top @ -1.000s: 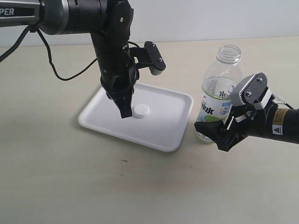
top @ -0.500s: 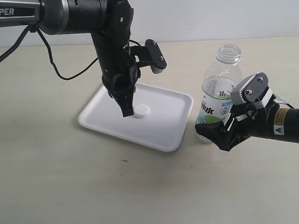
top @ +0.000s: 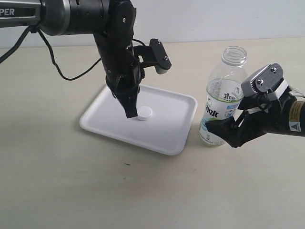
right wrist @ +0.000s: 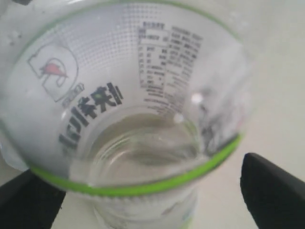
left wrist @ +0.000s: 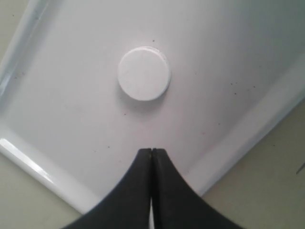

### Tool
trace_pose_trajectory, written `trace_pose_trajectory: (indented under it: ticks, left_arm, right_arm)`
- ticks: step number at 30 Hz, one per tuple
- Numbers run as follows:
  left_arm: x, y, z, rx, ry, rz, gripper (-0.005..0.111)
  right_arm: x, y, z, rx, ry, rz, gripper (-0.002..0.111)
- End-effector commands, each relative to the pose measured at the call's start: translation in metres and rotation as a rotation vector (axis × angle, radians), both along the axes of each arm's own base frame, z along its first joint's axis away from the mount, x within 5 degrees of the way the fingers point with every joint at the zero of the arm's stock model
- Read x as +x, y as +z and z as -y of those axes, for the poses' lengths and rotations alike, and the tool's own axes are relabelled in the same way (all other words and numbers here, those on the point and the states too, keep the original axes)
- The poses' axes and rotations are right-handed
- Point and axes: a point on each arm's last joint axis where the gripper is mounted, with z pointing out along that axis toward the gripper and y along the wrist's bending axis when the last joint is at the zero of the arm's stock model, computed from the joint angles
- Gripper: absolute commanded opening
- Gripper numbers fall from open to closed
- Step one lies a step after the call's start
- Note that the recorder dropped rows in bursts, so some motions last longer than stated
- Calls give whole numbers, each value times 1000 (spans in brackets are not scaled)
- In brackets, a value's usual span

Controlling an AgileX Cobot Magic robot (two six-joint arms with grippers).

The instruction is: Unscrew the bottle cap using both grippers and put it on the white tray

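The bottle cap (top: 145, 113) (left wrist: 144, 73) lies flat on the white tray (top: 167, 131) (left wrist: 228, 57), free of any grip. My all-black left gripper (top: 131, 115) (left wrist: 151, 150) hangs just beside the cap, pointing down, jaws shut on nothing. The clear bottle (top: 223, 98) (right wrist: 138, 114) stands upright and uncapped on the table, right of the tray. My right gripper (top: 223, 135) (right wrist: 147, 200), with the grey-white block, is open at the bottle's lower part. One of its fingers (right wrist: 274, 191) stands clear of the bottle wall; the other is at the opposite side.
A black cable (top: 62, 71) trails over the beige table behind the tray. The left arm's thick black body (top: 71, 16) spans the upper left. The bottle stands close to the tray's right rim.
My right gripper has drawn back to the right and risen a little, uncovering more of the bottle's base. The left gripper has hardly shifted beside the cap.
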Motion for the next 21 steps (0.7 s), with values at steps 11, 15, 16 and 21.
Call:
trace_pose_trajectory:
  ticks: [11, 15, 16, 21]
  left_arm:
    - [2, 5, 0, -23, -2, 27, 0]
    - [2, 5, 0, -23, -2, 27, 0]
    - [2, 5, 0, -23, -2, 27, 0]
    - [2, 5, 0, -24, -3, 29, 0]
  right_arm:
    - [-14, 34, -1, -54, 49, 12, 93]
    - [-18, 42, 1, -94, 45, 13, 93]
    - [-20, 45, 1, -98, 53, 15, 93]
    - [-31, 60, -1, -97, 66, -10, 93]
